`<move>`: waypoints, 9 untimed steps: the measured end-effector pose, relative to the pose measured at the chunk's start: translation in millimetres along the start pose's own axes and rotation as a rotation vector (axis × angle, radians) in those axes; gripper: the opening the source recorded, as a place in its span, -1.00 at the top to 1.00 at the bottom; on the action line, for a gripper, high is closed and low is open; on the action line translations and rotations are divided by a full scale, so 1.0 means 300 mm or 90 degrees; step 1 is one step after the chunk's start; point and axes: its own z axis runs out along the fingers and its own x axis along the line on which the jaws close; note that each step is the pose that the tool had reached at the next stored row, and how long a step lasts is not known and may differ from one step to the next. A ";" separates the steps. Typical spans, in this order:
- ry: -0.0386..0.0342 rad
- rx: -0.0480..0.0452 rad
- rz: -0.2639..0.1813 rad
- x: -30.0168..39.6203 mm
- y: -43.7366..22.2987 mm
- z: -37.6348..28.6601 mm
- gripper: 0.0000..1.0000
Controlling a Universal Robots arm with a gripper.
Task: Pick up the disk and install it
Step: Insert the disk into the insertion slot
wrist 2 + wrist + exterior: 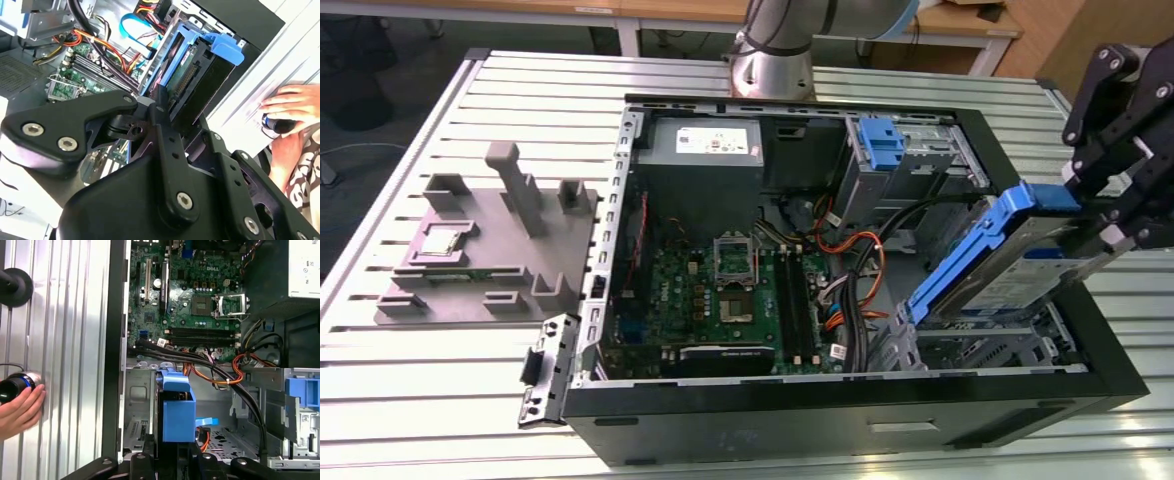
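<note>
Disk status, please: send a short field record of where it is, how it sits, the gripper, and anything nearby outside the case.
disk: in the gripper, at the exterior view's right of the open case
pose: tilted, lower end down inside the case
gripper: shut on the disk's upper end
installed: not yet
nearby: a hand on the table beside the case
</note>
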 end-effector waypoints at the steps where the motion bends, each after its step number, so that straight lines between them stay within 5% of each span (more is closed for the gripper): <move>1: 0.0000 0.0000 0.000 -0.001 0.000 -0.010 0.31; 9: 0.0001 0.0000 0.000 -0.003 0.003 -0.068 0.31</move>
